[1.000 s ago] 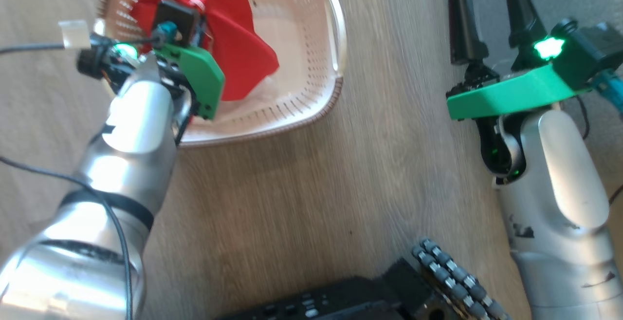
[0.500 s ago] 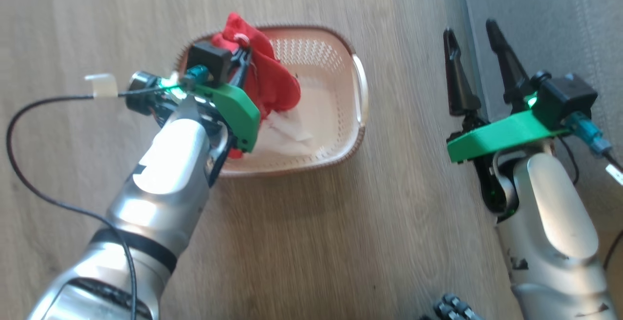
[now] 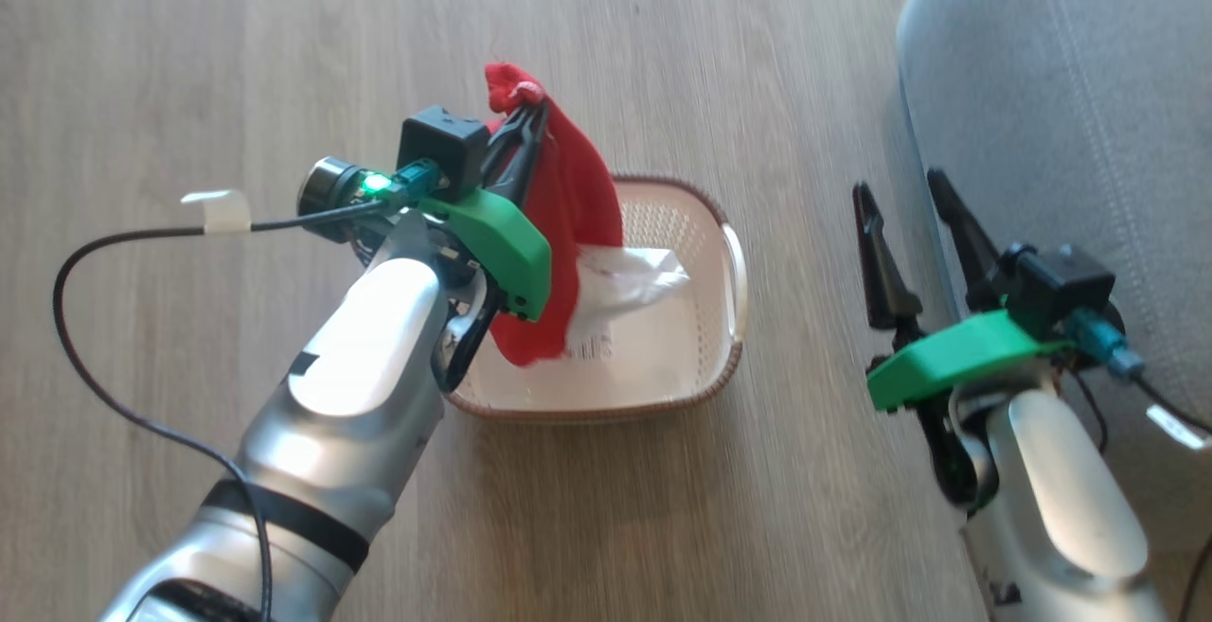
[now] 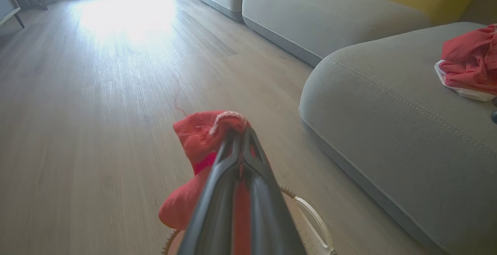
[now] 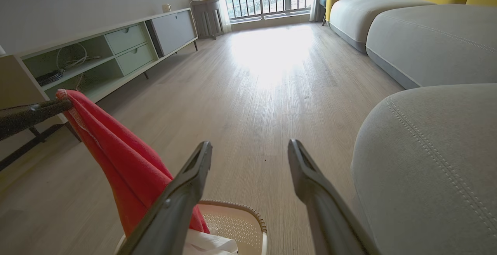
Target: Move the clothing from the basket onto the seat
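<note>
My left gripper (image 3: 527, 118) is shut on a red piece of clothing (image 3: 573, 215), which hangs from the fingertips above the cream basket (image 3: 734, 267) on the floor. Its lower end, with white fabric (image 3: 632, 283), trails into the basket. The left wrist view has the shut fingers (image 4: 248, 169) pinching the red clothing (image 4: 198, 134), and a second red garment (image 4: 470, 61) lying on the grey seat (image 4: 388, 130). My right gripper (image 3: 898, 183) stands open and empty between the basket and the seat (image 3: 1070, 82). From the right wrist, the open gripper (image 5: 250, 146) points past the hanging clothing (image 5: 116, 146).
Wooden floor (image 3: 663, 35) lies all around the basket. More grey cushions (image 4: 330, 14) with a yellow backrest run along the far side. A low TV cabinet (image 5: 116, 49) lines the opposite wall. A black cable (image 3: 95, 253) loops from my left wrist.
The head camera has risen and shifted, bringing the seat into view. My left gripper has lifted the red clothing up out of the basket. The right gripper stays open.
</note>
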